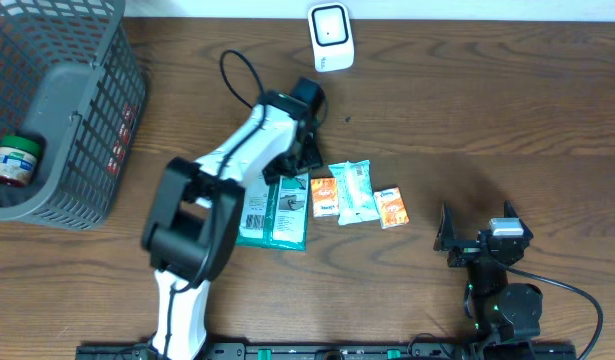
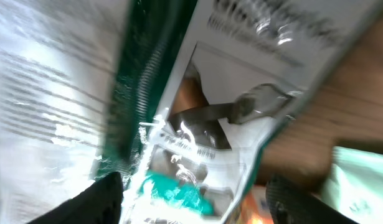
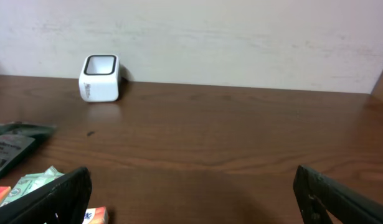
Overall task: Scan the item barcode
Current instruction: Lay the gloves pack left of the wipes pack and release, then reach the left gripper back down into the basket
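A green-and-white packet [image 1: 277, 212] lies flat on the table, its printed back filling the left wrist view [image 2: 228, 124]. My left gripper [image 1: 297, 165] hovers over the packet's right side. It stands open [image 2: 194, 199], the fingers spread to either side of the foil, which is blurred. The white barcode scanner [image 1: 330, 37] stands at the table's far edge, also in the right wrist view [image 3: 101, 78]. My right gripper [image 1: 477, 228] is held up at the front right, open [image 3: 191, 186], with bare wood between its fingers.
An orange sachet [image 1: 323, 197], a pale green packet [image 1: 355, 192] and a small orange-and-blue sachet [image 1: 391, 206] lie in a row right of the big packet. A grey wire basket [image 1: 77, 120] holding a jar [image 1: 14, 160] stands at the left.
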{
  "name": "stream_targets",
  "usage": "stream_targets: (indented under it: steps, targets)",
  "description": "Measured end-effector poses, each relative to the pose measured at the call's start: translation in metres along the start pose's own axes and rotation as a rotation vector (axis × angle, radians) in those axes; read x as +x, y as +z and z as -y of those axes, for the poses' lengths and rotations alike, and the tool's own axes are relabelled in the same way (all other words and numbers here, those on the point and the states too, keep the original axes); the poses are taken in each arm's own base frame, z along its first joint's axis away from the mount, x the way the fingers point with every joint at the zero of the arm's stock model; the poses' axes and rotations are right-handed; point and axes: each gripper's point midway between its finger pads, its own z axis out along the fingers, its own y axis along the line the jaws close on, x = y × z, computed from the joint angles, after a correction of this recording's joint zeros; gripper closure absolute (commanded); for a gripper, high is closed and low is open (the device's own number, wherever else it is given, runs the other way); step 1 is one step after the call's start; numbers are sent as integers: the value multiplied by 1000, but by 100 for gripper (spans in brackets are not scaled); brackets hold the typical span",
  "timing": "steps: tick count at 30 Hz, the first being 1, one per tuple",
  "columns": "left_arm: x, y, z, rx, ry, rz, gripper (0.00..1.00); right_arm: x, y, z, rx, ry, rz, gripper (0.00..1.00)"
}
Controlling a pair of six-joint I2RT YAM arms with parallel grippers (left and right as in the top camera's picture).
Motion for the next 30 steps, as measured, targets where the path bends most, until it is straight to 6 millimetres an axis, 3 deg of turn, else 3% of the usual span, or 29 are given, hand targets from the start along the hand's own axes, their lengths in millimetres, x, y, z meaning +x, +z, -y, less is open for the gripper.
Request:
stream_targets:
  steps: [4, 10, 16, 19, 21, 25, 30]
  targets:
    - [-20, -57, -6, 92, 38, 111, 24, 0, 0, 0, 0, 0, 0, 1]
    - [-44, -173, -36, 215, 37, 340, 24, 0, 0, 0, 0, 0, 0, 1]
    - [-70, -289, -109, 241, -49, 579, 24, 0, 0, 0, 0, 0, 0, 1]
    - [-92, -333, -162, 198, -135, 736, 24, 0, 0, 0, 0, 0, 0, 1]
    - [-102, -345, -198, 144, -208, 800, 24, 0, 0, 0, 0, 0, 0, 1]
    - [-122, -351, -263, 40, -339, 863, 22, 0, 0, 0, 0, 0, 0, 1]
    - [-140, -330, -324, -45, -463, 835, 21, 0, 0, 0, 0, 0, 0, 1]
